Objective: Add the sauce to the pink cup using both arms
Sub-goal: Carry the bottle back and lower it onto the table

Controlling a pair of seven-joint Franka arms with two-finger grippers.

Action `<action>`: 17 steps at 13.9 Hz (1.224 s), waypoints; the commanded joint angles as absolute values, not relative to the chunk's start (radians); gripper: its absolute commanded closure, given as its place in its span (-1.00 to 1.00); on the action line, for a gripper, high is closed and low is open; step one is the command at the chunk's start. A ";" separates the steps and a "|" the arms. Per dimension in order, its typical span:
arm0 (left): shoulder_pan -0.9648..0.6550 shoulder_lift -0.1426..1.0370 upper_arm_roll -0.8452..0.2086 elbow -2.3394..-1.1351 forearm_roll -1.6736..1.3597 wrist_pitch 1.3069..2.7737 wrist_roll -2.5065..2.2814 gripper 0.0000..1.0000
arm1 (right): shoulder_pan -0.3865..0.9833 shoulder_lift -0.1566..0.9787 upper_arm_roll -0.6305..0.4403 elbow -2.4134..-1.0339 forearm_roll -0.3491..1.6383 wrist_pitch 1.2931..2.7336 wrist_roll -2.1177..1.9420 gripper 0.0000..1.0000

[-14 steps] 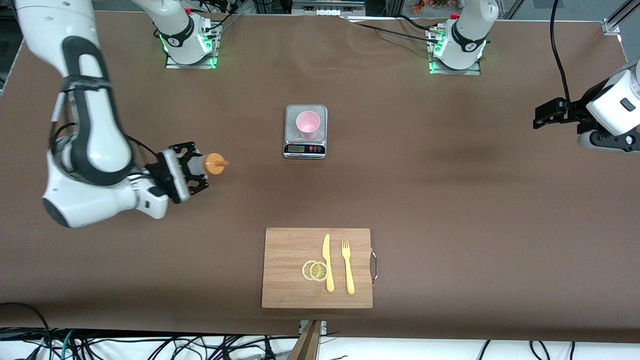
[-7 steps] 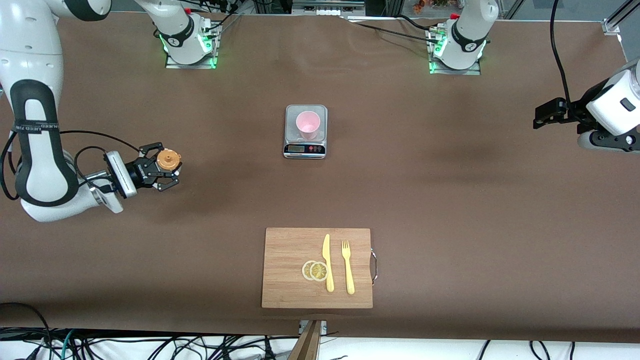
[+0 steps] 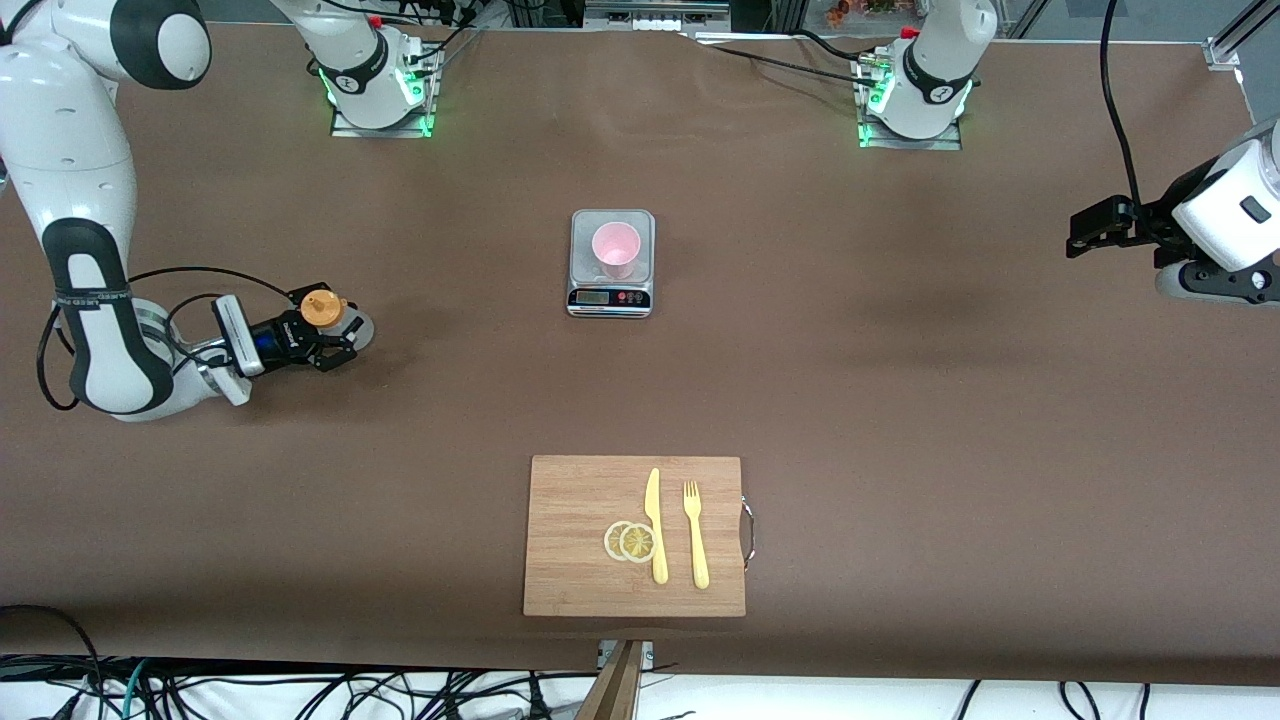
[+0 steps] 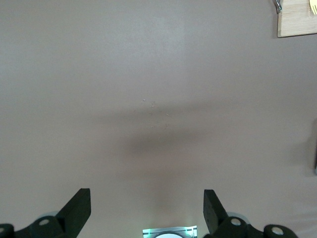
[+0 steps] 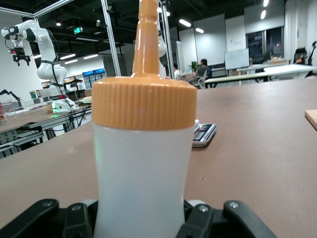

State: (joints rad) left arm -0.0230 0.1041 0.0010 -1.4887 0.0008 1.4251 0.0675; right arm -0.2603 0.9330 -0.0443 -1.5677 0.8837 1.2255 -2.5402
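On the cutting board [image 3: 580, 560] nearest the camera, nothing is in play. Farther back, the sauce [image 3: 322, 309] is held upright – clamped in the right gripper [image 3: 325, 340] low at its own end. A release of the sauce there is judged next. The left gripper [image 3: 1095, 228] waits, fingers apart

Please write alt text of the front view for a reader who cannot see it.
The right end effector, low toward the right arm's end of the table, is shut on the upright sauce bottle. The pink cup stands on a scale at mid-table. The left end effector waits open at its own end.
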 commanded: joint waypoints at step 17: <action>-0.015 0.120 -0.005 -1.457 0.011 1.411 0.091 -1.00 | -0.368 0.962 -0.055 -1.505 0.795 1.198 -2.560 -1.00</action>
